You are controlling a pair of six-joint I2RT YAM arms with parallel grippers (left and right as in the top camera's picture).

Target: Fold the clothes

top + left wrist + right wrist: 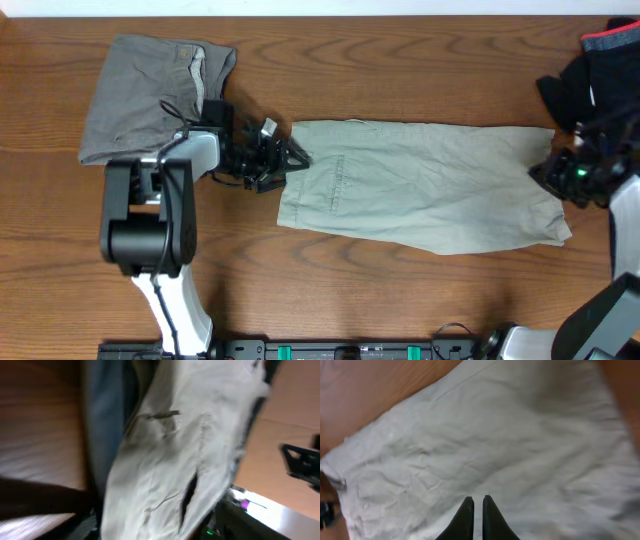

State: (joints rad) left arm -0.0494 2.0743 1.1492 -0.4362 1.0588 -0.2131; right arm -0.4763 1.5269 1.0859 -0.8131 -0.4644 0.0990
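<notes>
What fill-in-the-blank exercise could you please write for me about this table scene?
The folded shorts are ___ in colour.
The left gripper is at the waist end of the ___.
Both garments rest on a table made of ___.
Missing words: grey, trousers, wood.

The trousers lie across the middle of the table. The shorts sit well apart at the far left, and a heap of other clothes lies at the far right edge. The left gripper is at the trousers' left end, the right gripper over their right end.
</notes>
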